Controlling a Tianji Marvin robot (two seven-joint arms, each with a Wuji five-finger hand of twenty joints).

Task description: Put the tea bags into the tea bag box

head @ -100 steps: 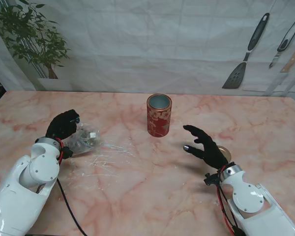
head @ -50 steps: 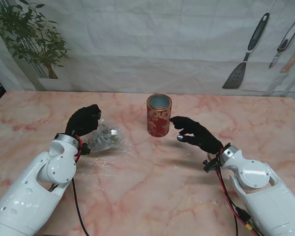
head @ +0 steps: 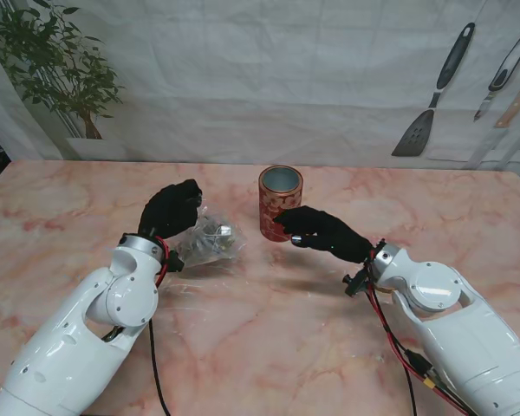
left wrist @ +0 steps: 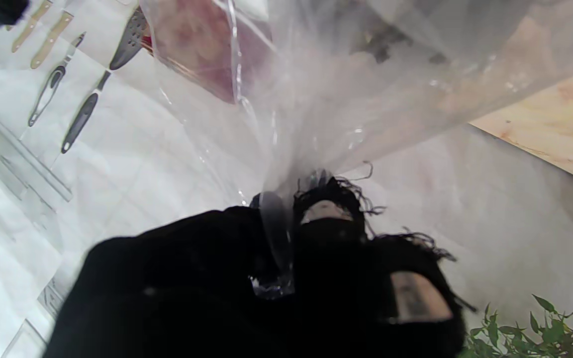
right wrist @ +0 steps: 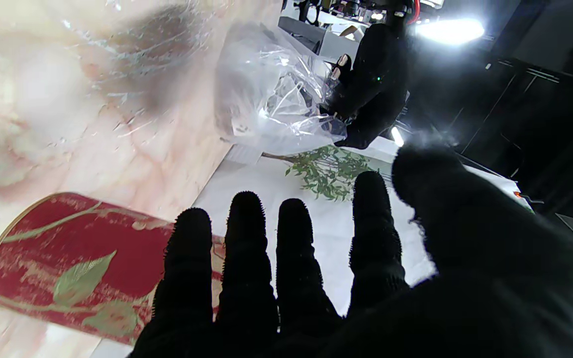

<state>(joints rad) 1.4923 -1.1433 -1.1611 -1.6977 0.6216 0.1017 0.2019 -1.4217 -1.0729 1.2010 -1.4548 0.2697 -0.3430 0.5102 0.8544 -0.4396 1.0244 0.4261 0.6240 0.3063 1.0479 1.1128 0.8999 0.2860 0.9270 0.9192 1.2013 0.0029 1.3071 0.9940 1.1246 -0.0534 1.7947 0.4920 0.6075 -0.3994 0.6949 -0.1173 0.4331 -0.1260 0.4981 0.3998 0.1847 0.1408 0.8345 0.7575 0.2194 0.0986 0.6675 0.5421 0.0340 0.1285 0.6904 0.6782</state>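
Pink-veined marble table across the whole stand view, pale wall beyond it. Potted plant at the far left corner; spatula and other utensils hung on the wall at far right.

Two white arms rising from the near corners, each ending in a black-gloved hand.

Red tea bag box, a cylinder with gold leaf pattern, upright at the table's middle, far side, mouth open to the top, inside pale and metallic. Seen from the right wrist as a red wall with gold leaves partly behind the fingers.

Right hand reaching in from the right, near the box and level with its lower half; fingers at or just in front of the red wall, contact impossible to tell. Fingers extended and side by side, thumb apart, nothing held.

Left hand left of the box, lifted off the table, fingers pinched on the gathered neck of a clear plastic bag. Bag hanging to the right of that hand, between hand and box, close to the box but apart from it. Small pale tea bags inside, too crumpled to count. Bag film filling the upper middle and right of the left wrist view.
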